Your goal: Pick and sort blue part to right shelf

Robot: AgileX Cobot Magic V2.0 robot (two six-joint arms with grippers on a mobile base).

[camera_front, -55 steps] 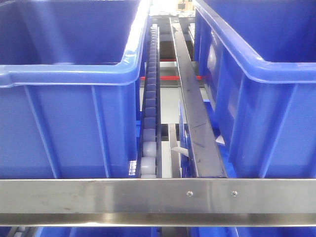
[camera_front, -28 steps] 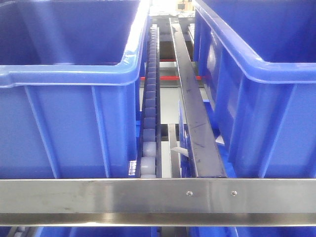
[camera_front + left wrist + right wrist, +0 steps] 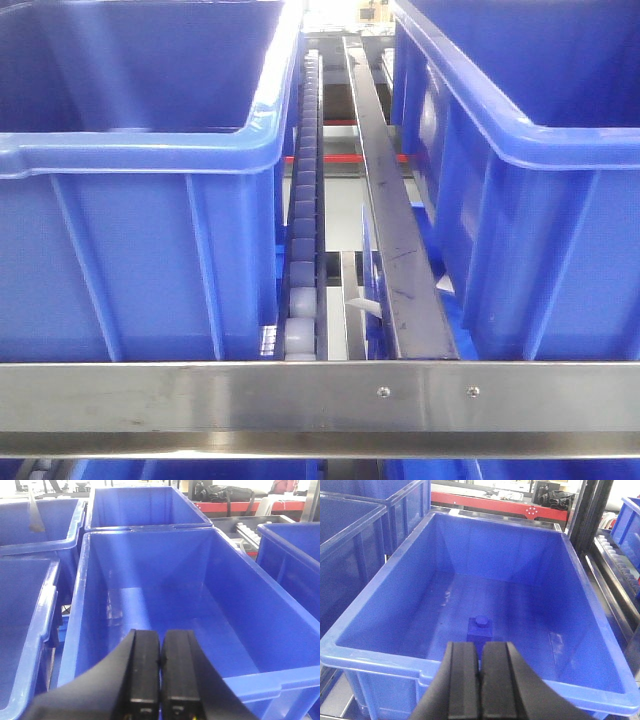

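You've got the blue part point(image 3: 479, 629) sitting on the floor of the blue tub point(image 3: 380, 585) in the right wrist view, a small block with a round knob on top. It lies just beyond the right tool point(image 3: 480, 672), in line with the seam between the fingers point(image 3: 464, 680), and not touching them. Right tool's fingers are pressed together, nothing between them. It hangs above the tub's near rim.

Left tool point(image 3: 160, 667) is also closed, fingers together and holding nothing. It sits over the near end of another blue tub point(image 3: 80, 605); you can see only bare floor in there.

Front view shows you the right shelf point(image 3: 320, 395): flat steel front bar with two screws, a roller rail point(image 3: 303, 200) running back from the bar, and a steel strip point(image 3: 385, 210) just right of that rail. Blue tubs flank both. No tool or part shows in that view.
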